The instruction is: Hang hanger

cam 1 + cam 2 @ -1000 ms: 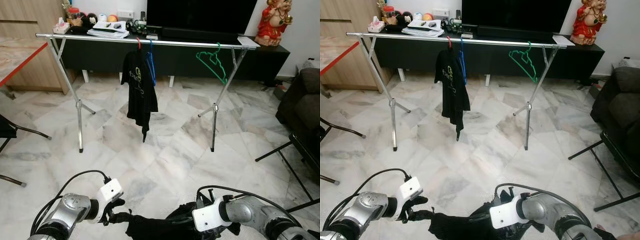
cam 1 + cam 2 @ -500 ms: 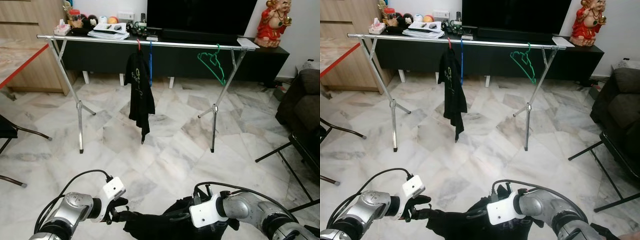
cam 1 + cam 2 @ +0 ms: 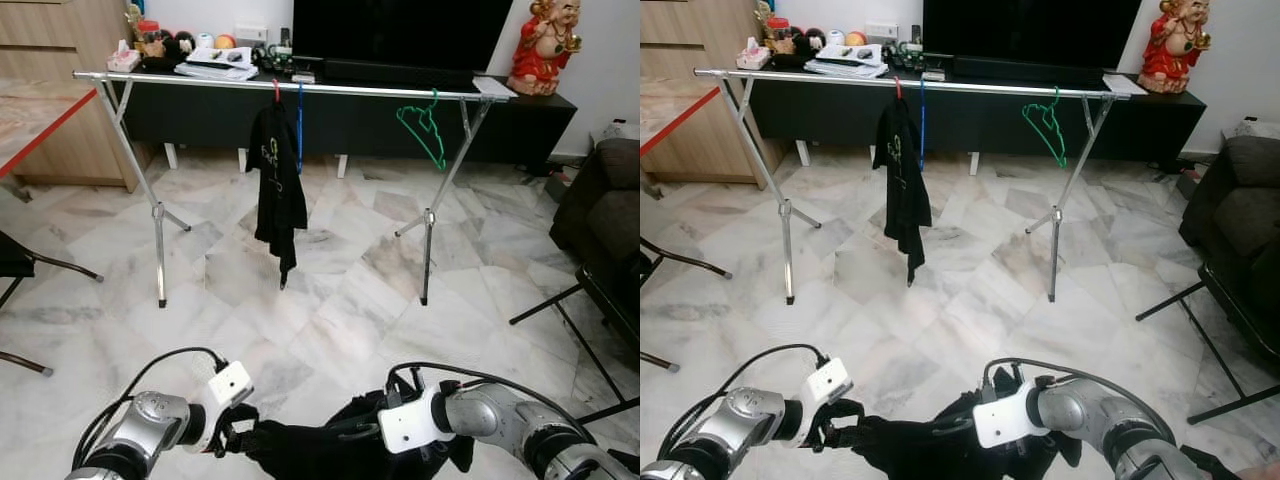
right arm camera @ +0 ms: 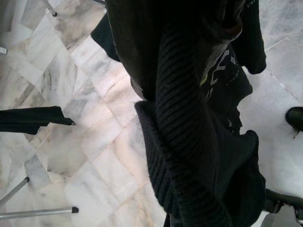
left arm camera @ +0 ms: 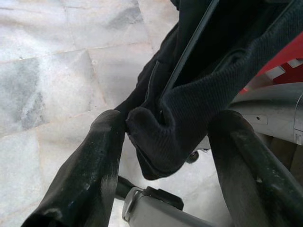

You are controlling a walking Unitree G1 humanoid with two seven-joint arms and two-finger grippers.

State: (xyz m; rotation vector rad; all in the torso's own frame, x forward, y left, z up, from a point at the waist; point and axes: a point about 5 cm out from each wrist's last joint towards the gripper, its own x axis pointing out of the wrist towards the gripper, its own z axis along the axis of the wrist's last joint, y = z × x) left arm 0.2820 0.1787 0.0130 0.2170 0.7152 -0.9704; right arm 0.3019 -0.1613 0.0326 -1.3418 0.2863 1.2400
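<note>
Hanger (image 5: 189, 45), inside black garment (image 3: 320, 445): our left gripper (image 5: 165, 142) is open around its corner; right gripper (image 3: 425, 455) buried in cloth, finger state indeterminable.

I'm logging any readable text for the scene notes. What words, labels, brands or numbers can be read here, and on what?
None can be read for certain.
Black T-shirt hanging on the rail: a pale print with a round logo, too small to read.
Black garment between the grippers: white and yellow-green letters, cut off by folds, not legible.
Papers on the TV cabinet: too small to read.
</note>
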